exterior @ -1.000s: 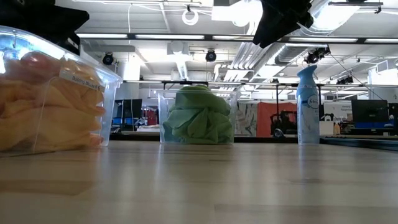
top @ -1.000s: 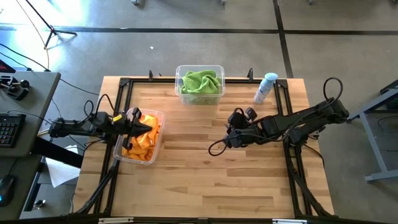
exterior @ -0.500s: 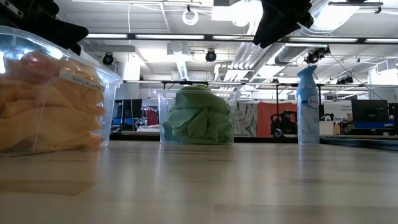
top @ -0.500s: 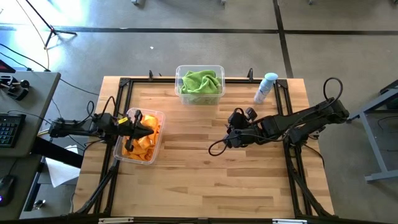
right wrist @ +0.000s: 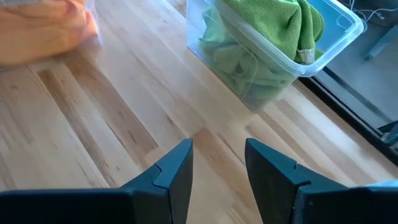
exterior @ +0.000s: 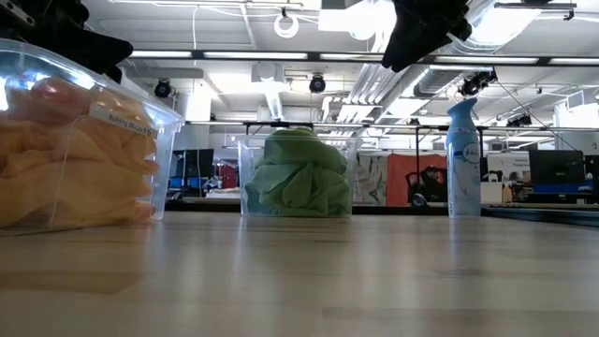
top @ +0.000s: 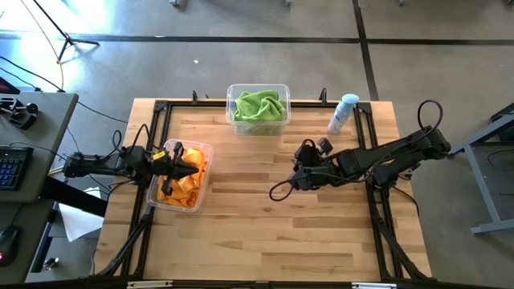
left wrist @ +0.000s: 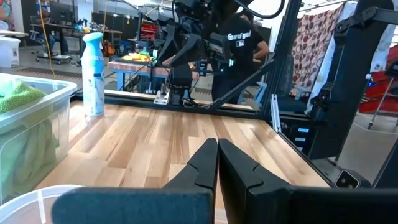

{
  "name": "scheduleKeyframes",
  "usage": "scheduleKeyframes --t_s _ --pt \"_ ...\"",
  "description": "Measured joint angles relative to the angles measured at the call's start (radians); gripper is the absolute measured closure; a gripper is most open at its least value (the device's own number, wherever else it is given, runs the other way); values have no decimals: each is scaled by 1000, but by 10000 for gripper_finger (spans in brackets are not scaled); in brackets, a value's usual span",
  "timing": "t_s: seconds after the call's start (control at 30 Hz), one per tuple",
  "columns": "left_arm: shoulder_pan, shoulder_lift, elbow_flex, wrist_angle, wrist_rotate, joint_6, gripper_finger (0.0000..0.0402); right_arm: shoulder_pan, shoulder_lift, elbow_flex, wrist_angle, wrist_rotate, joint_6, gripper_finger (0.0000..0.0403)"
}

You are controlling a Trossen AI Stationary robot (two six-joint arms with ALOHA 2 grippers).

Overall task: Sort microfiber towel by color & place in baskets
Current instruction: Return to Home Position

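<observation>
Since a second ago, the left gripper (left wrist: pixel 217 149) is sitting a little lower. It is hanging over the side bin (top: pixel 206 152) with its fingers pressed together, holding nothing. Orange towels (top: pixel 183 186) are lying in that bin at the table's (top: pixel 265 233) 9 o'clock side. Green towels (top: pixel 259 104) are sitting in the far bin (top: pixel 230 108) at 12 o'clock. The right gripper (right wrist: pixel 219 152) is waiting near the middle, toward 3 o'clock, with its fingers spread apart and empty. A spray bottle (top: pixel 344 112) is standing at 1 o'clock.
</observation>
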Motion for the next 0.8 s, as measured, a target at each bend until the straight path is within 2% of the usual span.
scheduleKeyframes --t_s 0.2,0.47,0.63,0.8 --pt "0 0 0 0 0 0 401 0 0 0 -82 -24 -17 273" --pt "0 0 0 0 0 0 401 0 0 0 -127 -127 -151 394" --pt "0 0 0 1 0 0 401 1 -6 -37 -85 -168 -210 389" --pt "0 0 0 1 0 0 401 1 -67 -232 124 -268 -250 398"
